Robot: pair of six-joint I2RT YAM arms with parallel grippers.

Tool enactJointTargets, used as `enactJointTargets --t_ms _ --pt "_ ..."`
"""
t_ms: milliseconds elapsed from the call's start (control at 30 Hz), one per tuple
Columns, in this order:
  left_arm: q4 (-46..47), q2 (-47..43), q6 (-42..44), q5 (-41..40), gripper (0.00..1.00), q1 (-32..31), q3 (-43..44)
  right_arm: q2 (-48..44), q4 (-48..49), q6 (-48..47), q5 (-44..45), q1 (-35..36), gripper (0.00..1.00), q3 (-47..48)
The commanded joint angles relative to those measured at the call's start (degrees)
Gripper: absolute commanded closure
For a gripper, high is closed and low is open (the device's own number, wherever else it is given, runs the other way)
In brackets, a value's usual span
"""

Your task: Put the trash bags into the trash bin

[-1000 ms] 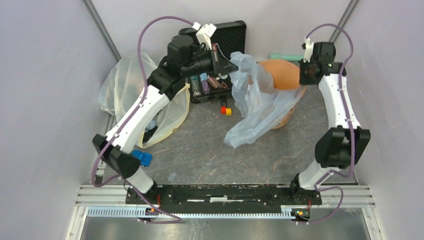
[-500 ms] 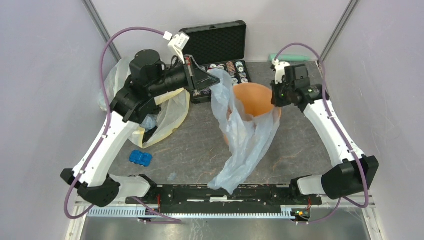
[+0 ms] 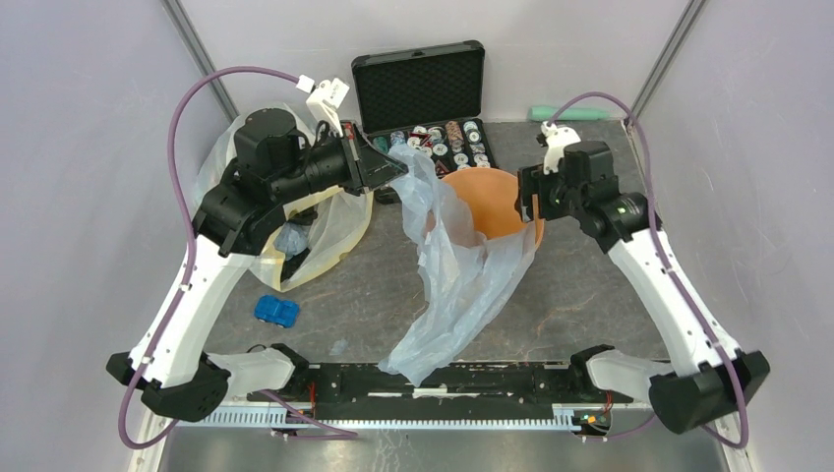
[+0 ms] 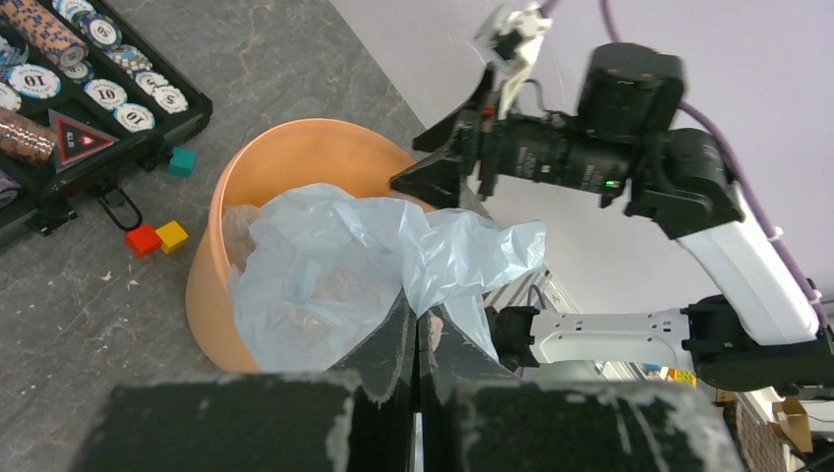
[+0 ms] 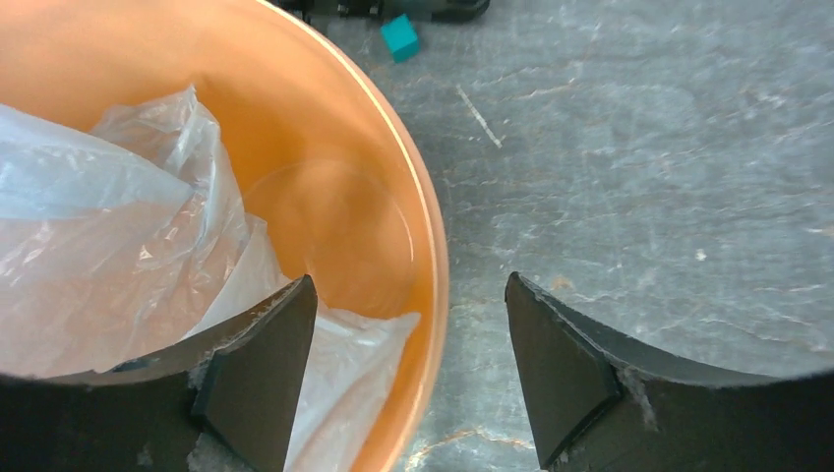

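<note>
The trash bin (image 3: pixel 497 202), an orange bucket, stands mouth up at mid table. The pale blue trash bag (image 3: pixel 457 285) is pinched at its top by my shut left gripper (image 3: pixel 398 169), left of the bin. Part of it lies inside the bin, and the rest trails over the near rim toward the table's front edge. In the left wrist view the gripper (image 4: pixel 418 317) holds the bag (image 4: pixel 325 265) above the bin (image 4: pixel 208 285). My right gripper (image 5: pixel 408 282) is open and straddles the bin's right rim (image 5: pixel 436 246), one finger inside over the bag (image 5: pixel 118 246).
An open black case (image 3: pixel 423 79) of poker chips sits behind the bin. A large yellowish bag (image 3: pixel 339 221) lies at left under my left arm. A blue toy car (image 3: pixel 276 311), red and yellow cubes (image 4: pixel 157 238) and a teal cube (image 5: pixel 399 37) lie on the table.
The right gripper brought the bin down from the back right toward mid table and opened off its rim. The left gripper pulled left and nearer, still pinching the bag.
</note>
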Motion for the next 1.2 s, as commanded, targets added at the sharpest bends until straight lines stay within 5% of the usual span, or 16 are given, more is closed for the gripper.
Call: enactJointTargets --t_ms 0,167,433,633,967,1167 --pt "-0.66 -1.73 2.64 -0.15 0.98 0.23 -0.31 -5.95 -1.33 -4.69 1.64 -0.05 0.22 5.85" --pt "-0.82 -2.59 2.69 0.66 0.98 0.22 -1.16 -9.55 -3.15 -9.26 -6.89 0.03 0.20 11.00" --pt "-1.64 -2.60 3.52 0.46 0.98 0.22 -1.51 -16.36 3.01 -8.53 -25.01 4.30 0.23 1.74" --pt "-1.99 -2.61 3.54 0.65 0.98 0.19 -1.97 -19.64 9.14 -4.81 -32.38 7.54 0.02 -3.06" --pt "-2.60 -2.21 4.10 -0.50 0.98 0.21 -1.91 -15.83 12.12 -1.93 -26.73 19.28 0.04 -1.80" --pt "-2.96 -1.76 4.38 -0.88 0.98 0.21 -1.38 -12.73 11.89 -2.05 -19.59 32.39 0.06 -0.66"
